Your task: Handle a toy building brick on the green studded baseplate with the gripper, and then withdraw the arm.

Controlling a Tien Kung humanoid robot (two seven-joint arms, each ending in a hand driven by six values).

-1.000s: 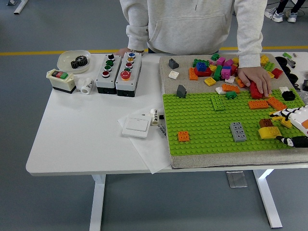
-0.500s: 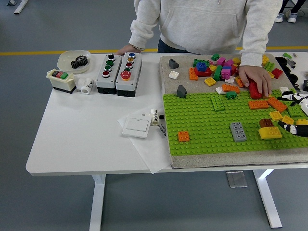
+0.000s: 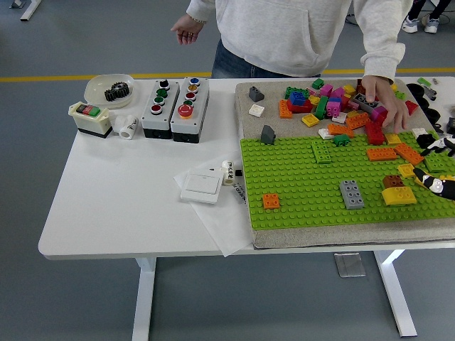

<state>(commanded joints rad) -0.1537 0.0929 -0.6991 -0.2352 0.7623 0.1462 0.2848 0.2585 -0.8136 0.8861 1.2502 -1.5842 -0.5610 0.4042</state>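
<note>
The green studded baseplate (image 3: pixel 298 181) lies on a grey mat on the right half of the table. A big yellow brick (image 3: pixel 399 195) sits on the plate near its right end, with a brown brick (image 3: pixel 392 182) just behind it and a small yellow brick (image 3: pixel 407 170) further back. My right hand (image 3: pixel 426 162) shows only at the picture's right edge, a little to the right of the yellow brick. Its black fingers (image 3: pixel 429 181) are spread and hold nothing. An orange brick (image 3: pixel 271 201) and a grey brick (image 3: pixel 351 194) also stand on the plate.
A person stands at the far side; one hand (image 3: pixel 378 99) is in the pile of loose bricks (image 3: pixel 320 99) behind the plate, the other hand (image 3: pixel 186 30) is raised off the table. Two button boxes (image 3: pixel 174 106), a switch (image 3: pixel 202 187) and a bowl with a gear (image 3: pixel 110 89) are on the left.
My right hand has drawn back to the right, away from the yellow brick, which stays on the plate. The person's hand moved from the red brick up into the pile; the other hand lifted.
</note>
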